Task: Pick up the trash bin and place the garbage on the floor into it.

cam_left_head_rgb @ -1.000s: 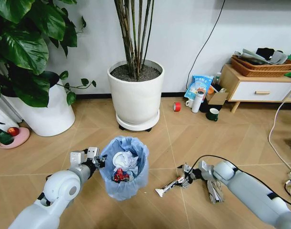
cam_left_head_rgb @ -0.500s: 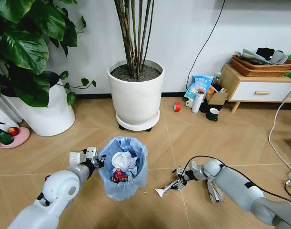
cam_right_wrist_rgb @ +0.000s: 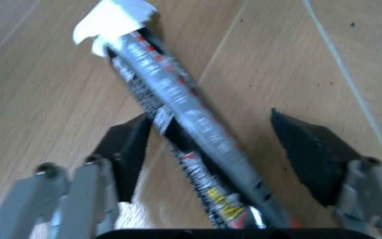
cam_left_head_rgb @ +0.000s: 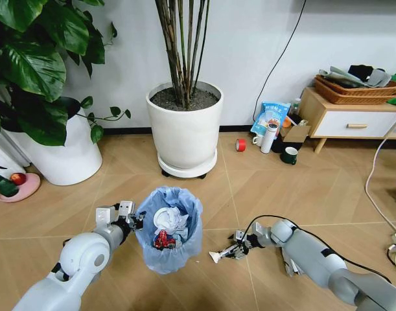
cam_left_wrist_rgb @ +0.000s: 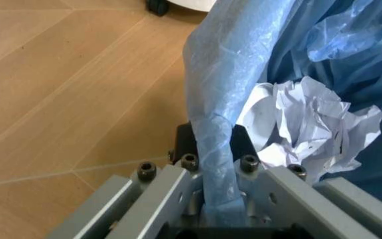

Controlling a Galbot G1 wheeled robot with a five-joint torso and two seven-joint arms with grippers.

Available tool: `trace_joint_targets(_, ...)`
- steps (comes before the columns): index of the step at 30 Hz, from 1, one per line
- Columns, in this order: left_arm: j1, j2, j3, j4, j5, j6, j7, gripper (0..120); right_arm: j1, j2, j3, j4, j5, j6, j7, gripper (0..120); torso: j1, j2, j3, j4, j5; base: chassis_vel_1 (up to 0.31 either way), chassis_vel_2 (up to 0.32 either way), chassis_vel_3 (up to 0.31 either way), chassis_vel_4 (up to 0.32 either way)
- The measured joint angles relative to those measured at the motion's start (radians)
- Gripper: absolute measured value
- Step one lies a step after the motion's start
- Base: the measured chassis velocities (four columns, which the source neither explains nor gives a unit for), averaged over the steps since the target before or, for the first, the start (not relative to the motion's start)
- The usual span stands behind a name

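Garbage [cam_left_head_rgb: 223, 253] and right hand [cam_left_head_rgb: 238, 246] nearer bin [cam_left_head_rgb: 169, 228]

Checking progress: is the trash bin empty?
No. The trash bin holds crumpled white paper and a red piece.

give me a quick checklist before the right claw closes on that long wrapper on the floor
1. Left claw holds the trash bin by the bagged rim: ok, shut on it in the left wrist view.
2. Right claw is open: ok.
3. Long wrapper lies between its fingers: ok, though nearer one finger than the other.
4. Wrapper rests on the floor, not lifted: ok.
5. Bin has room: ok, crumpled paper sits below the rim.
6. Fingertips low enough to catch the wrapper: ok.
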Motion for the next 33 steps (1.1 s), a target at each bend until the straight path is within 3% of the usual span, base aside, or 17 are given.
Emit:
trace_joint_targets(16,-0.008,0.001,0.011,0.011,0.003,-0.002,0.008,0,-0.048,-0.005,0.039,0.033,0.011,0.004,0.066,7,0.0,0.0,0.0,0.0007,0.0014,0.0,0.0,0.0,0.0)
trace_joint_targets(21,-0.009,0.001,0.014,0.011,0.004,-0.002,0.013,0,-0.081,-0.026,0.058,0.072,0.038,-0.015,0.104,1,0.0,0.0,0.0,0.0009,0.0011,0.0,0.0,0.0,0.0)
trace_joint_targets(24,-0.012,0.008,0.014,0.012,0.004,-0.002,0.019,0,-0.112,-0.056,0.091,0.133,0.076,-0.088,0.144,1,0.0,0.0,0.001,0.0003,0.001,0.0,0.0,0.0,0.0)
trace_joint_targets(26,-0.016,0.011,0.015,0.016,0.005,-0.002,0.026,0,-0.151,-0.079,0.156,0.214,0.135,-0.145,0.175,1,0.0,0.0,0.001,0.0,0.0003,0.0,0.0,0.0,0.0)
trace_joint_targets(30,-0.026,0.017,0.019,0.021,0.006,-0.002,0.038,0,-0.201,-0.107,0.215,0.319,0.252,-0.183,0.236,1,0.0,0.0,0.001,0.0001,0.0016,0.0,0.0,0.0,0.0)
trace_joint_targets(33,-0.035,0.027,0.024,0.022,0.005,-0.002,0.048,0,-0.226,-0.127,0.262,0.405,0.316,-0.202,0.262,1,0.0,0.0,0.0,0.0002,0.0002,0.0,0.0,0.0,0.0)
